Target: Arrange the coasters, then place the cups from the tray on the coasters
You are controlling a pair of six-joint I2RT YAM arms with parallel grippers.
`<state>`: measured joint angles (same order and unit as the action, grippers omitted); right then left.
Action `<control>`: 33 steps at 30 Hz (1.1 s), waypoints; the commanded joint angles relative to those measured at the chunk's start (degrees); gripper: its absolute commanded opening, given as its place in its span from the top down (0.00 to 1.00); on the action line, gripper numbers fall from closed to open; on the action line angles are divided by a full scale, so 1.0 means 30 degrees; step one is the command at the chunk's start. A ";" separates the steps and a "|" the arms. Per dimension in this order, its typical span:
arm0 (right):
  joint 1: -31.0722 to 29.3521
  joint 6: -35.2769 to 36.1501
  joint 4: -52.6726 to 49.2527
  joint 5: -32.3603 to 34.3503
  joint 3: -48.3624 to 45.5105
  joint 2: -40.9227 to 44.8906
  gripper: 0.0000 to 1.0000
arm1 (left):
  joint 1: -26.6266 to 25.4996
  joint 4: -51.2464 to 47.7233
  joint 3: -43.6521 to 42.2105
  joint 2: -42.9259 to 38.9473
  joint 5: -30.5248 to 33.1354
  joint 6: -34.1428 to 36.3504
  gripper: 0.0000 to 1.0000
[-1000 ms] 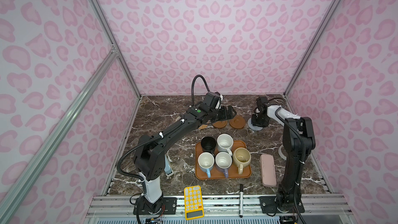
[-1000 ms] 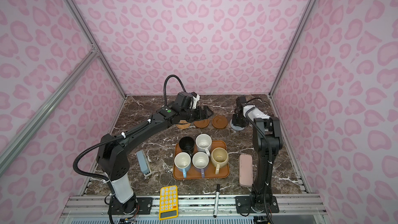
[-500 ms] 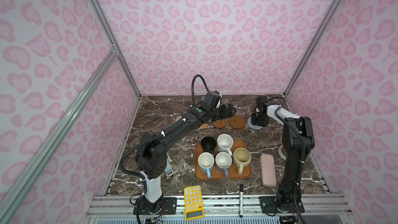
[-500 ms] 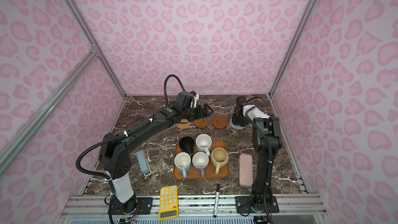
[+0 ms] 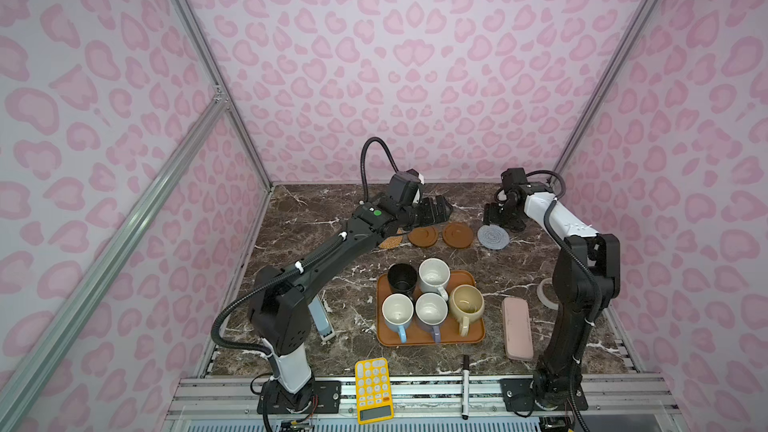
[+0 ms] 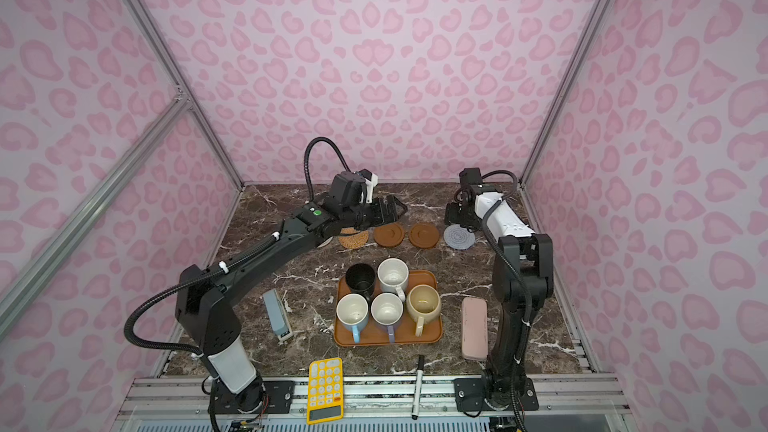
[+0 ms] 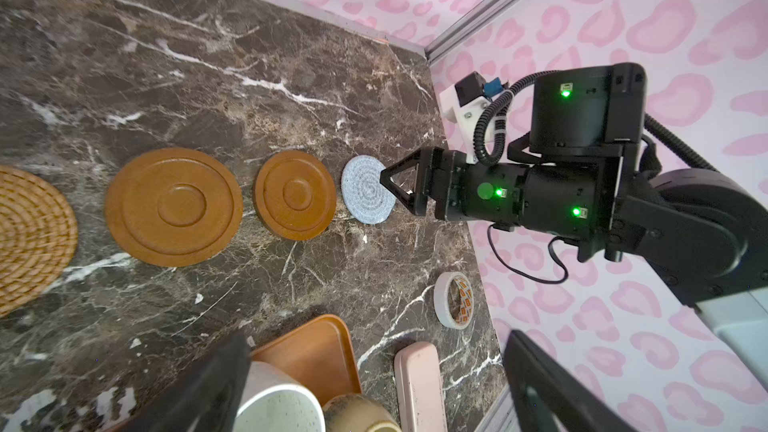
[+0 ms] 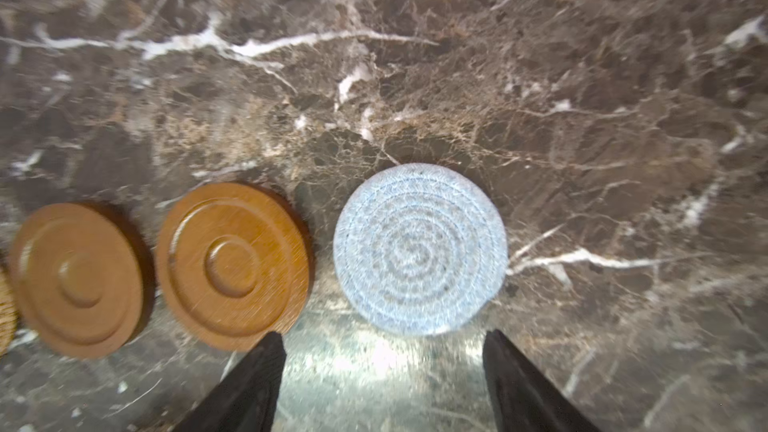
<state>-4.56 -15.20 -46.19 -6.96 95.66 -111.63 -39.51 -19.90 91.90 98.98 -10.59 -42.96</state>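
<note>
1. The left arm (image 5: pixel 332 251) covers part of the rattan coaster (image 5: pixel 390 242) in a top view; whatever lies further along under the arm cannot be made out.
2. The right wrist view is smeared, and the rattan coaster is cut off at its edge.
3. Next in the row, at the back of the worktop (image 5: pixel 316 218), lie two wooden coasters (image 5: pixel 422 237) (image 5: pixel 457 235), then the grey-blue coaster (image 5: pixel 493 237), each flat and apart.
4. The right end effector (image 8: pixel 382 340) has its fingers spread, nothing between them, raised clear above the grey-blue coaster.
5. The left end effector (image 5: pixel 440 209) is spread wide and empty, behind the wooden coasters.
6. Five cups (image 5: pixel 431 310) stand on the tray (image 5: pixel 415 342), in front of the row.
7. A pink case (image 5: pixel 517 328) lies just beside the tray; the right arm (image 5: pixel 582 268) half hides a tape roll (image 5: pixel 543 292).
8. A calculator (image 5: pixel 374 390) and a marker (image 5: pixel 465 380) sit at the front edge.
</note>
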 commanded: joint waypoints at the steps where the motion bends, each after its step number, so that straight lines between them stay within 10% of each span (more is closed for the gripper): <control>1: -0.0202 0.0383 -0.1280 -0.0628 0.0256 0.1193 0.20 | 0.0139 -0.0412 -0.0660 -0.1317 0.1664 0.0343 0.03; 6: -0.0860 0.0095 -0.2160 -0.1266 0.0242 0.3934 0.02 | 0.0508 -0.0967 -0.1649 -0.3588 0.1924 0.0373 0.03; 33: -0.1211 -0.2437 0.4858 -0.8443 -0.9425 1.6747 0.02 | 0.1897 0.0686 -1.0349 -1.3275 0.2607 0.2704 0.04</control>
<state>-8.75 -22.98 -33.69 -28.18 67.96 -61.67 -33.76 -21.56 62.98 61.06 -1.06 -37.21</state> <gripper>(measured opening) 0.984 0.953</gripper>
